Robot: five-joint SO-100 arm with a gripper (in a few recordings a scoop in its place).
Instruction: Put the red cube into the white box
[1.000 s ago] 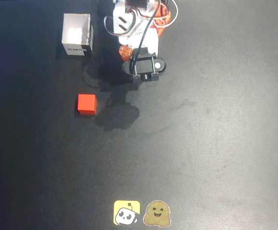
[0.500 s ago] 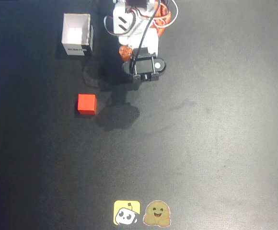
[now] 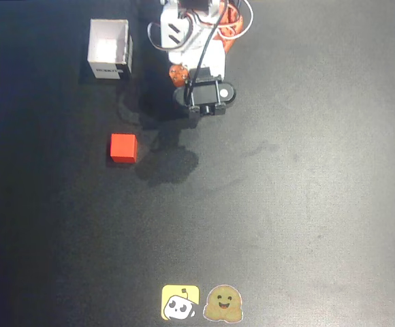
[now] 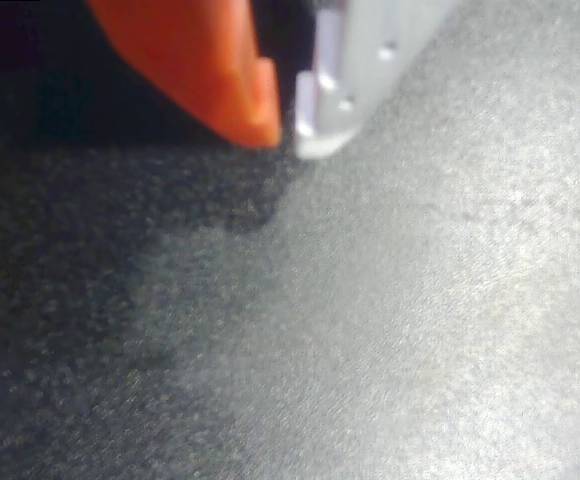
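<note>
Red cube [image 3: 123,148] rests flat on the tabletop [image 3: 299,191]; white box [image 3: 109,50], open-topped and upright, stands well apart.

**Clearance on the table**

The black table [image 3: 306,204] lies open between the red cube [image 3: 123,148] and the white box [image 3: 109,49] near its top-left corner. The arm [image 3: 194,48] rises at the top edge. Two stickers [image 3: 201,303] lie flat at the bottom edge.

White box [image 3: 109,49] label too small
</note>
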